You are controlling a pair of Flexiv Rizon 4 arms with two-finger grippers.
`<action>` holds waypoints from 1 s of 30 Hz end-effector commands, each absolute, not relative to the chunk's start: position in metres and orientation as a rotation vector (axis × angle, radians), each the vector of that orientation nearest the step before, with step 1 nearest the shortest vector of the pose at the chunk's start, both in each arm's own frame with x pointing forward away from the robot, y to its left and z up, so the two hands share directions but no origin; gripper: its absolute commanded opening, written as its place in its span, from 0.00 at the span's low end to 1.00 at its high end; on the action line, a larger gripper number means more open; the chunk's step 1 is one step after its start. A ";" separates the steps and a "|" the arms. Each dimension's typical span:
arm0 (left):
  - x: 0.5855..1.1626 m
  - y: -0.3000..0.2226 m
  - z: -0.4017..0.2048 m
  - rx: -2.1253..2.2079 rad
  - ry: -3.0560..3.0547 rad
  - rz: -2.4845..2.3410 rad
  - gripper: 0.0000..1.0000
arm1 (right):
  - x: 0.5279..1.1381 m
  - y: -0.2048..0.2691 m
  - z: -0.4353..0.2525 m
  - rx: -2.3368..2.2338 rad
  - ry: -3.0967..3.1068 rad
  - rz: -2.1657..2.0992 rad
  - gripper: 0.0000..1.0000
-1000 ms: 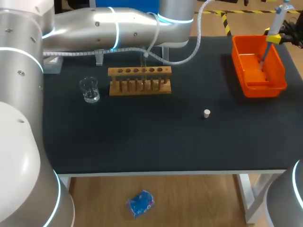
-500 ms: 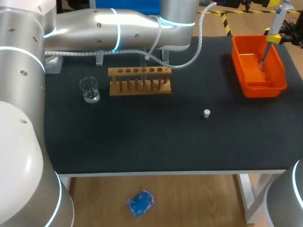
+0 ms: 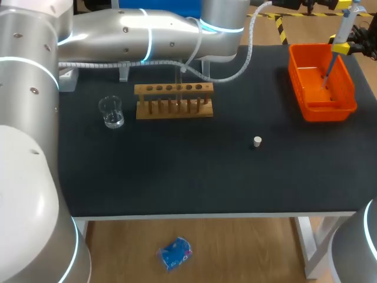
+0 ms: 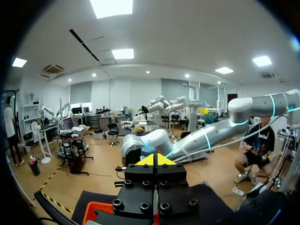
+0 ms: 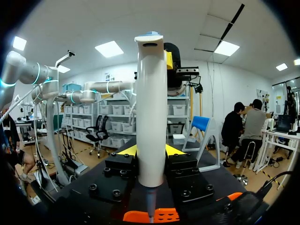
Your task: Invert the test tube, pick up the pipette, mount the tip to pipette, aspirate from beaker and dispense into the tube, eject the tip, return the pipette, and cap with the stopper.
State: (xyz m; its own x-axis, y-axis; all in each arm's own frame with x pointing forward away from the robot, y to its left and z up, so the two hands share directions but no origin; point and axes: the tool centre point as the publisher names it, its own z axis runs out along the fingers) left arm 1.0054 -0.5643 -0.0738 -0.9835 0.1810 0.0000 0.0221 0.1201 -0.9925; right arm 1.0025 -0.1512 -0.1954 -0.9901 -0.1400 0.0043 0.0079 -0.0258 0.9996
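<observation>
with its fingers clamping the pipette (image 5: 151, 112) upright over the orange bin (image 3: 321, 112), the right gripper (image 5: 150, 150) is apparently ejecting the tip, while the left gripper (image 4: 156, 160) is hanging pinched shut on nothing, and the next move is probably calling for a steady carry back to the pipette's resting place.

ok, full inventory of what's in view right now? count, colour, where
beaker: 1, clear, left of the rack
tube rack: 1, wooden, back middle of the table
test tube: 1, clear, seemingly upright in the rack; faint
stopper: 1, white, on bare table right of middle
bin: 1, orange, back right corner
pipette: 1, white with blue top, in the right gripper, lower end over the bin
stand: 1, white with blue top, behind the rack, partly hidden by the left arm
left gripper: shut, empty, above the table's back right; bin shows below it
right gripper: shut on the pipette, above the bin
</observation>
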 end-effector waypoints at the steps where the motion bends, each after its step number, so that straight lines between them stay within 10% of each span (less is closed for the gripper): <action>1: 1.009 -0.568 -0.074 -0.212 -2.256 1.976 0.00 | 1.006 -0.154 -0.196 0.154 -2.112 -2.169 0.00; 30: 1.003 -0.569 -0.096 -0.149 -2.244 1.961 0.00 | 1.006 -0.154 -0.196 0.154 -2.112 -2.169 0.00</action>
State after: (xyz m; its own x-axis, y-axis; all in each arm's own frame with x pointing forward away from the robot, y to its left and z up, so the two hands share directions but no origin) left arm 1.0046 -0.5681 -0.0890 -0.9819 0.1818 0.0527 -0.0273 0.1397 -0.9898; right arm 1.0021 -0.1515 -0.1988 -0.9903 -0.1391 0.0051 0.0085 -0.0236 0.9997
